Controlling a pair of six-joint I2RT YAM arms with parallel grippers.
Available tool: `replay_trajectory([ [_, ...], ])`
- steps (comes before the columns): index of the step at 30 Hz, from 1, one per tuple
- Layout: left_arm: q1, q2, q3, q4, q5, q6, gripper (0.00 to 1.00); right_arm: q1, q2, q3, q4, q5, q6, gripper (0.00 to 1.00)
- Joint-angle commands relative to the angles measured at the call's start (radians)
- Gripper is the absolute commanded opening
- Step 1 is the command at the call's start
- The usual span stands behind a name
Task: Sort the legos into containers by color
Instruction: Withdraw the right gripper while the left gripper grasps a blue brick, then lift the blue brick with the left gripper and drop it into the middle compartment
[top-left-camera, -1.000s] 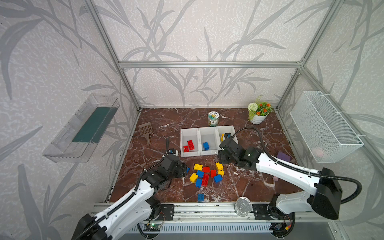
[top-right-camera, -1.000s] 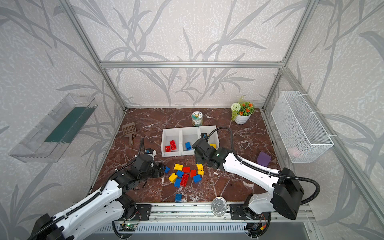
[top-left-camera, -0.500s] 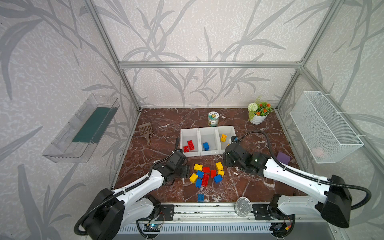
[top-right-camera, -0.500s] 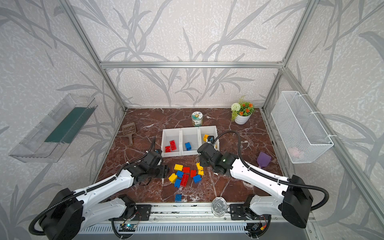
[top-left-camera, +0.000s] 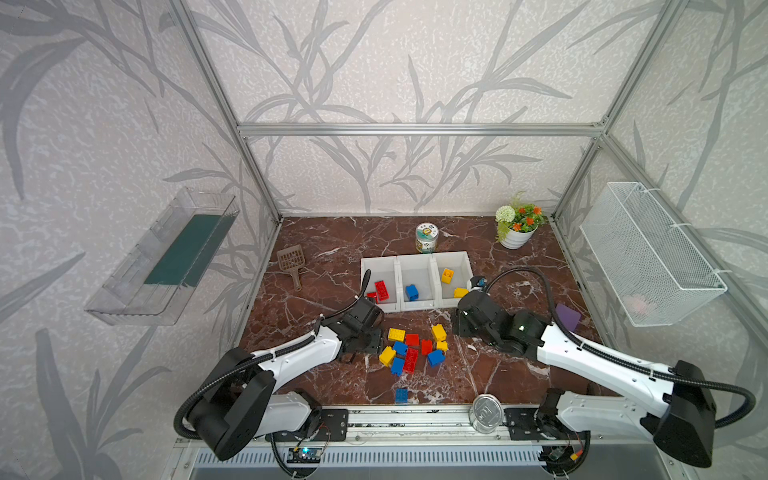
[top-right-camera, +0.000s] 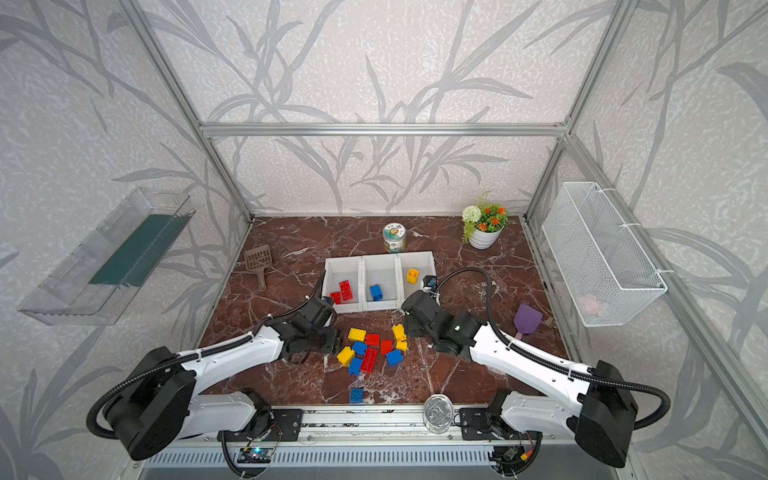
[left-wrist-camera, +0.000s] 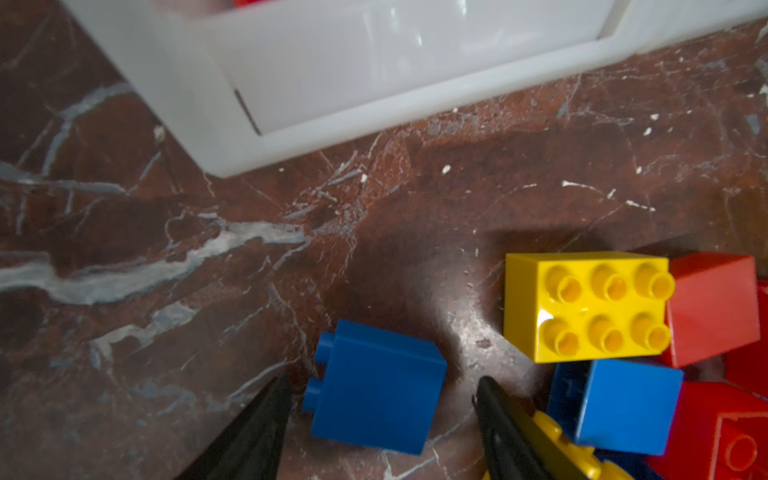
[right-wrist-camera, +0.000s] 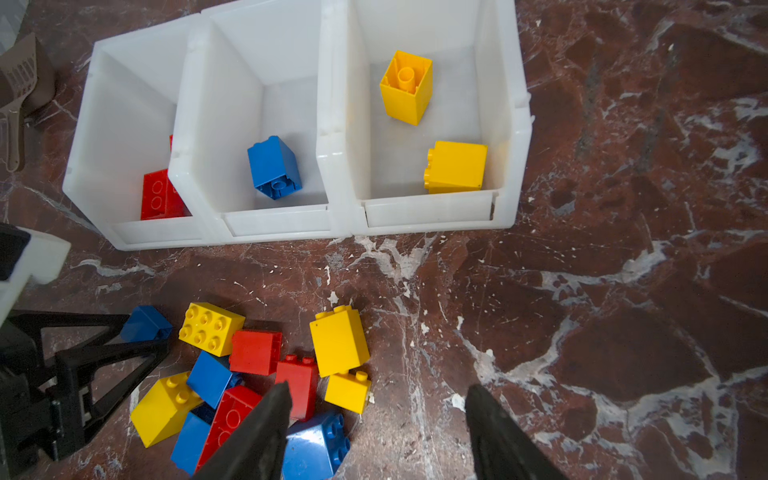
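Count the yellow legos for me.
6 yellow legos. In the right-hand bin: one at the back, one by the front wall. In the loose pile: a six-stud one, a tall one, a small one beside it, one at its front-left corner. Others may hide underneath.

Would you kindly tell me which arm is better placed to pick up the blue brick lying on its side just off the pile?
Left. The left gripper is open with its fingers either side of the blue brick. The right gripper hangs open at the pile's opposite side.
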Motion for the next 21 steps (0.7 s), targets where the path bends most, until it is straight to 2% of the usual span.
replay_trajectory([
  [1,-0.006,0.024,0.032,-0.03,-0.032,0.008,0.7,-0.002,-0.03,-0.015,-0.01,0.028,0.026,0.67],
  [10,-0.035,0.046,0.024,-0.009,-0.039,-0.006,0.5,-0.002,-0.045,-0.026,-0.021,0.035,0.045,0.67],
  [21,-0.05,-0.02,0.007,0.015,-0.05,-0.036,0.34,-0.002,-0.046,-0.028,-0.021,0.047,0.045,0.68],
])
